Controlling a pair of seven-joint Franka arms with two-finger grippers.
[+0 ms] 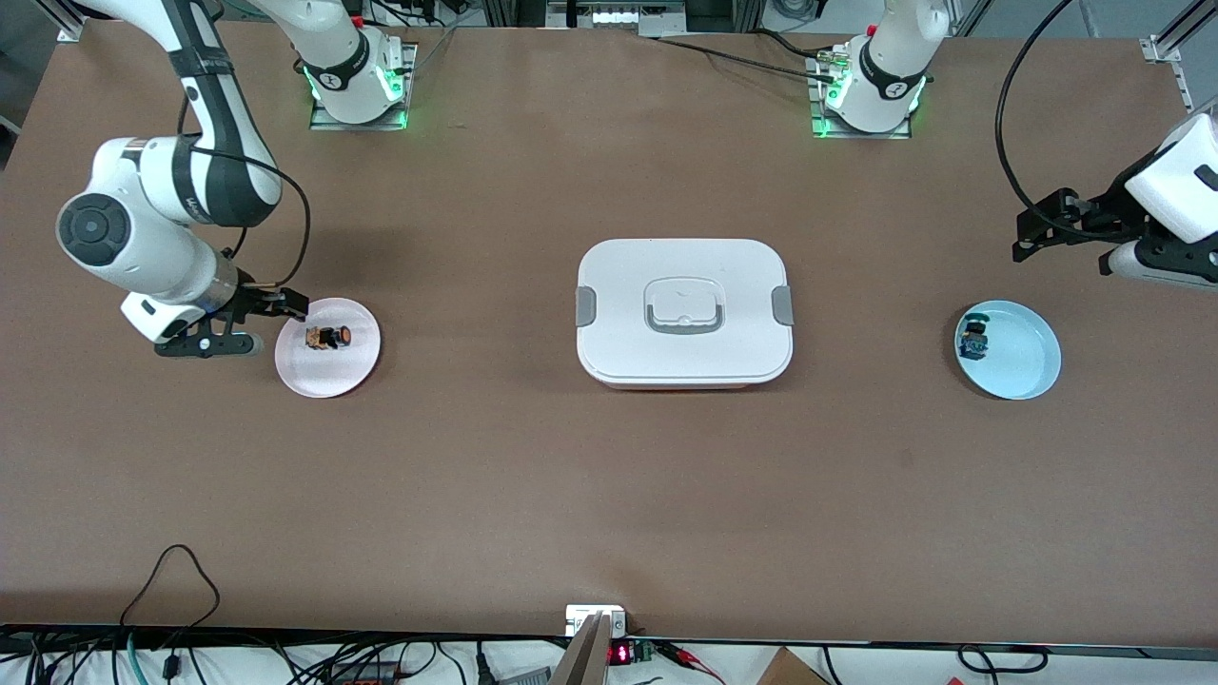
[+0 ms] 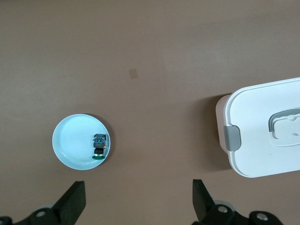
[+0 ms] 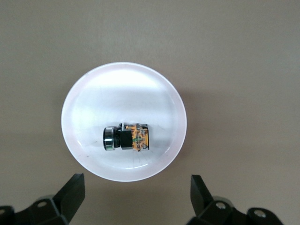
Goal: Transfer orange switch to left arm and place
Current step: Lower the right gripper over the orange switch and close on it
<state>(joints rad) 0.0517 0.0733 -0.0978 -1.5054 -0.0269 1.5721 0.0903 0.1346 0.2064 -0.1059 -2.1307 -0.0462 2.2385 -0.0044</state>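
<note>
Across the front view, orange switch point(image 1: 328, 337) lies on its side on a pink plate point(image 1: 326, 373) toward the right arm's end of the table, right gripper point(image 1: 249, 323) low just beside that plate's edge, jaws spread, nothing held. White box point(image 1: 683, 312) sits mid-table, lid on, grey clips at both ends. Blue plate point(image 1: 1018, 357) sits toward the left arm's end with a blue switch point(image 1: 974, 340) on it near the rim; left gripper point(image 1: 1047, 226) is up over bare table by that plate, empty. Left wrist view: blue plate point(image 2: 71, 140) with blue switch point(image 2: 99, 146) inside, box point(image 2: 262, 131) corner and one grey clip well apart from it, both fingers point(image 2: 72, 201) wide apart, nothing between them. Right wrist view: pink plate point(image 3: 123, 84) centered under the camera, orange switch point(image 3: 127, 138) on it, black cap end and orange-tan body, fingers point(image 3: 70, 196) open with the gap over the plate's edge, not touching the switch.
</note>
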